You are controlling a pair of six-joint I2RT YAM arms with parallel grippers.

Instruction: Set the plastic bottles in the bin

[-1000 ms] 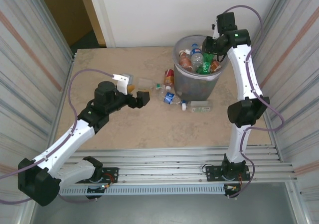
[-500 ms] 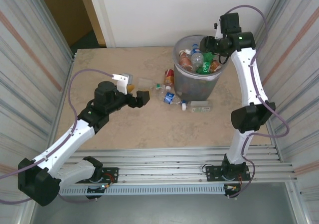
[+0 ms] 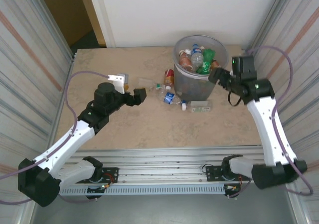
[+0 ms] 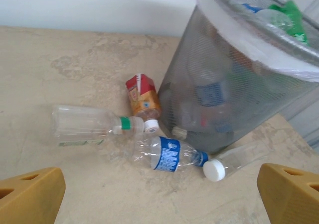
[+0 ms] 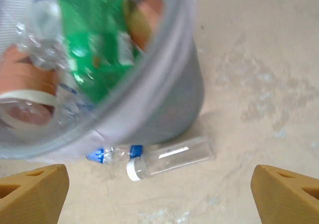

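1. Left claw (image 3: 139, 95): jaws fully wide, empty, hovering over the bench (image 3: 124, 129) left of the bin (image 3: 197, 87).
2. Right claw (image 3: 220, 77): jaws wide, empty, beside the bin's right wall near the rim.
3. Bin is heaped, with a green bottle (image 3: 207, 59) on top. Four lie at its foot: green-banded clear bottle (image 4: 84, 124), blue-labelled bottle (image 4: 167, 154), red-and-orange bottle (image 4: 143, 98) and white-capped clear bottle (image 5: 172, 157).
4. Likely next pick: right takes the white-capped one. Come in across its axis and close mid-body, not on the cap.
5. Thin plastic will probably crush and roll, so squeeze lightly and lift straight.
6. Right suits the white-capped one. It sits tight to the bin, so approach from the open side.
7. Release over the bin's centre; a rim drop may bounce out.
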